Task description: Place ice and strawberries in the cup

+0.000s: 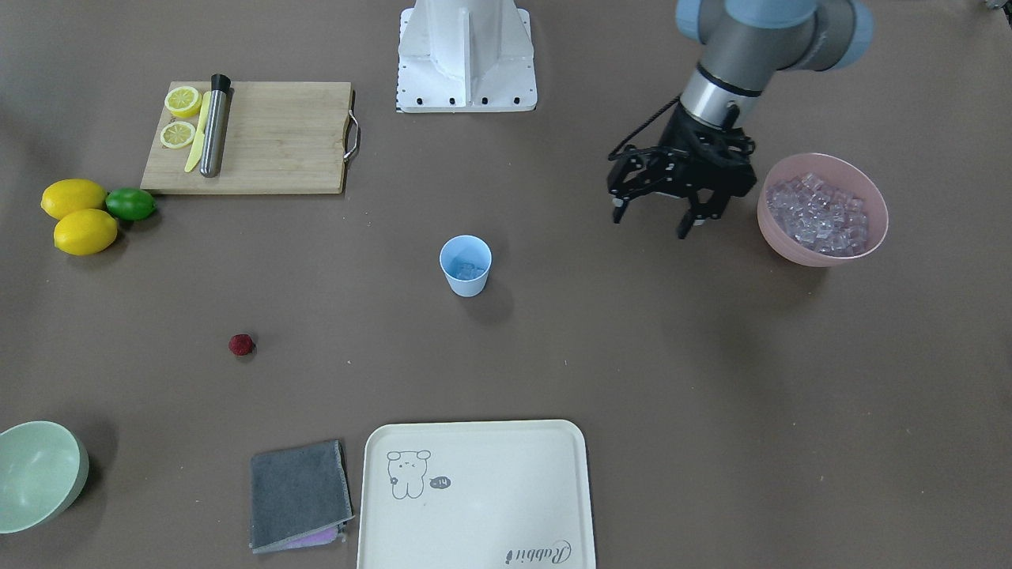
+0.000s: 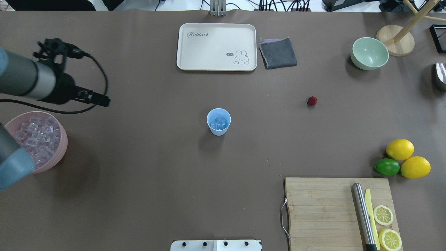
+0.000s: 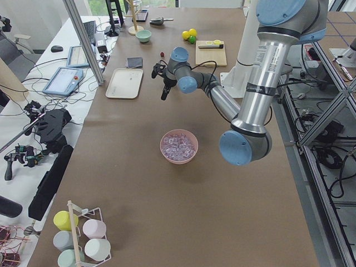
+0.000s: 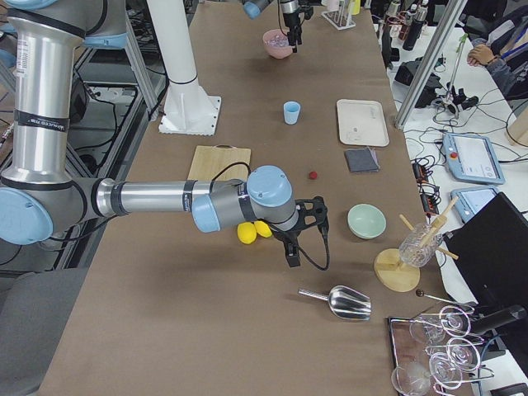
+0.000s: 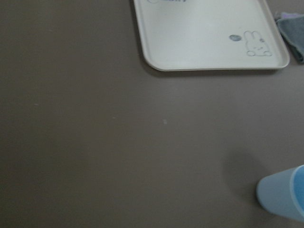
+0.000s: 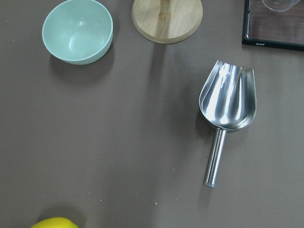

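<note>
Cup (image 1: 466, 266) sits upright mid-bench, light blue, with a few clear ice cubes (image 2: 218, 123) in the bottom. The main ice pile (image 1: 818, 213) fills a pink bowl (image 1: 822, 254) well off to the cup's side, toward the robot's left. Left gripper (image 1: 651, 225) hovers between the cup and that bowl, nearer the bowl, jaws spread wide with nothing in them. Strawberry (image 1: 241, 344) lies on the bare bench on the cup's other side, toward the robot's right and a bit further from the robot, well apart from the cup. Pale-green bowl (image 1: 32, 474) is further out from the cup, past the berry. Right gripper (image 4: 293, 247) hangs far off on that same side of the cup, near a metal scoop (image 6: 227, 114). That one's open.
</note>
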